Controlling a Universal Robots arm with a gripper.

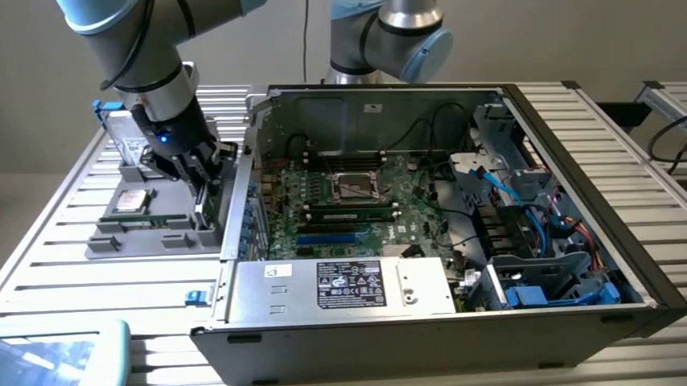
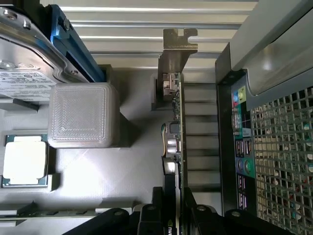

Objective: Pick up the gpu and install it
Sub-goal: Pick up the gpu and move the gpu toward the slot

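The gpu (image 2: 177, 142) stands on edge, seen as a thin green board with small components and a metal bracket (image 2: 179, 41) at its far end. It is over the grey parts tray (image 1: 129, 241), close beside the computer case's outer wall. My gripper (image 2: 174, 218) reaches straight down on it, one black finger (image 2: 155, 216) on each face of the card, shut on it. In the exterior view my gripper (image 1: 199, 191) hangs at the tray's edge nearest the case, with the gpu (image 1: 206, 211) below it. Whether the card rests in its slot or is lifted I cannot tell.
The open computer case (image 1: 601, 265) lies to the exterior view's right, motherboard (image 1: 355, 201) exposed and power supply (image 1: 343, 285) in front. Its rear port panel (image 2: 242, 147) is right beside the card. The tray also holds a hard drive (image 2: 24, 63), a processor (image 2: 24, 160), a memory stick (image 1: 145, 219) and a grey block (image 2: 83, 115).
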